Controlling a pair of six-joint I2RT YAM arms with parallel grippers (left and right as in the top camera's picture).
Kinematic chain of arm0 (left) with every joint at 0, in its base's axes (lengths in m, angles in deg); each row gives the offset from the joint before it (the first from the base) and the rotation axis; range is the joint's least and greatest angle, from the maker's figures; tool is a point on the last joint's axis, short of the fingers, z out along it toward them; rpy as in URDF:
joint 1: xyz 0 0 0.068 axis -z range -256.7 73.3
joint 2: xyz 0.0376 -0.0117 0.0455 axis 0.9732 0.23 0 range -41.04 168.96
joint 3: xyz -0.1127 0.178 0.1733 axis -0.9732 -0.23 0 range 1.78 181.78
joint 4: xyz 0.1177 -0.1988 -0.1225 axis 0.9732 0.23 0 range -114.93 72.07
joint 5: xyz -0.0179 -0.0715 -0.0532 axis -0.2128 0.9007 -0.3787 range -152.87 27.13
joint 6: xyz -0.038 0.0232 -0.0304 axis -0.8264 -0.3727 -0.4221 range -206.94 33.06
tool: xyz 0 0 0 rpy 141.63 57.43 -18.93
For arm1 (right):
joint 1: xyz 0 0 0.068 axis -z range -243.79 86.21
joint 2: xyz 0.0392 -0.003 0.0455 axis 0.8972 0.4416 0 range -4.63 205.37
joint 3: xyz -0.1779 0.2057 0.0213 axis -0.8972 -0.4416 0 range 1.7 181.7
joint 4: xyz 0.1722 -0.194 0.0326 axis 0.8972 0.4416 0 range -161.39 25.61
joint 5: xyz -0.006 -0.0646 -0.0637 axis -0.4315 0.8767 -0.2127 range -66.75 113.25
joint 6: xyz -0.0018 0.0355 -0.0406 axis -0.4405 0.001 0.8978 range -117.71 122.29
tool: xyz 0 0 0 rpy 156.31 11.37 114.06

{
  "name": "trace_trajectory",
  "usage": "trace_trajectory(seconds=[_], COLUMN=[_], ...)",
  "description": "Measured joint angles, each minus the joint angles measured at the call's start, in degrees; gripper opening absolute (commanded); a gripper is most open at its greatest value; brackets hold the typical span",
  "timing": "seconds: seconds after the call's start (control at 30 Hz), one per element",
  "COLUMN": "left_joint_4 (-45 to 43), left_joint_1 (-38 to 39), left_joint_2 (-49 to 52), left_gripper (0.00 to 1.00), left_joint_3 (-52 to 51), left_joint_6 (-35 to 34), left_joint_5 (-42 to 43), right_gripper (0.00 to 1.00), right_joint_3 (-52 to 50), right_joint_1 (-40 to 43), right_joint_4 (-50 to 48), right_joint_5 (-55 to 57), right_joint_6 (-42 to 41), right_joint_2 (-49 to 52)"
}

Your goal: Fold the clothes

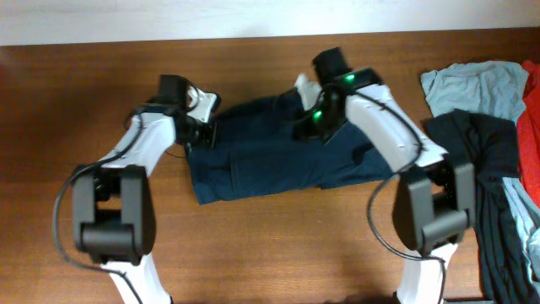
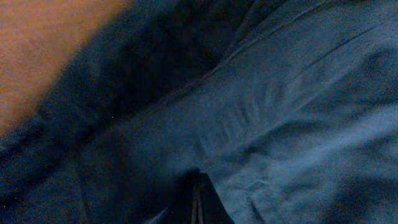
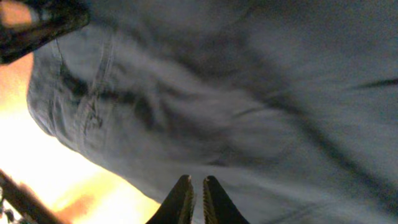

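Overhead: rumpled navy shorts (image 1: 270,156) outspread.

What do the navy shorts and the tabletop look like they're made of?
Shorts: woven cloth, probably cotton twill, with a matte finish. Stitched seams and soft wrinkles show in both wrist views. Table: wood or a wood-look laminate, reddish brown with a slight sheen. Faint grain streaks show, but whether it is solid wood or veneer cannot be told.

Navy-blue shorts (image 1: 270,156), brown table (image 1: 253,253), pale-blue shirt (image 1: 477,84)
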Motion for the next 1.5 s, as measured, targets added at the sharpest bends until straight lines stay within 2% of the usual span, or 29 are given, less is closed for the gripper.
trace_trajectory(seconds=[0.13,0.2,0.3,0.43,0.7,0.87,1.0,1.1,1.23,1.5], left_joint_4=[0.0,-0.2,-0.2,0.0,3.3,11.3,15.9,19.1,19.6,15.6], left_joint_1=[0.6,0.3,-0.5,-2.7,-4.9,-5.4,-5.4,-4.7,-1.8,4.5], left_joint_2=[1.7,1.7,1.7,1.7,1.7,1.5,-2.5,-6.6,-7.6,-7.6], left_gripper=[0.0,0.0,0.0,0.0,0.03,0.09,0.11,0.11,0.1,0.1], left_joint_3=[0.5,0.6,0.6,0.7,1.6,5.5,8.0,9.0,7.6,-6.1], left_joint_6=[-2.4,-3.3,-3.5,-3.6,-3.7,-3.8,-4.3,-4.7,-5.0,-5.1], left_joint_5=[-6.5,-7.9,-8.6,-8.9,-9.4,-7.5,-4.0,-2.4,-1.5,-1.3], right_gripper=[0.14,0.21,0.17,0.15,0.13,0.1,0.14,0.17,0.17,0.17], right_joint_3=[-0.2,-0.2,-0.2,-1.1,-1.6,-1.7,-1.4,-1.0,-1.0,-1.1], right_joint_1=[-4.7,-7.2,-8.7,-7.3,-3.5,-3.4,-2.2,-0.3,1.7,2.3], right_joint_4=[0.0,0.9,6.3,8.9,10.9,4.1,-5.1,-10.3,-17.2,-27.3], right_joint_5=[-0.9,-0.6,3.8,10.8,10.3,2.8,-1.6,-2.8,-3.0,-5.8], right_joint_6=[2.2,3.1,5.2,7.0,9.8,13.5,14.1,12.5,8.5,-0.8], right_joint_2=[2.8,3.8,4.8,7.0,7.1,1.5,-7.6,-9.4,-5.0,8.6])
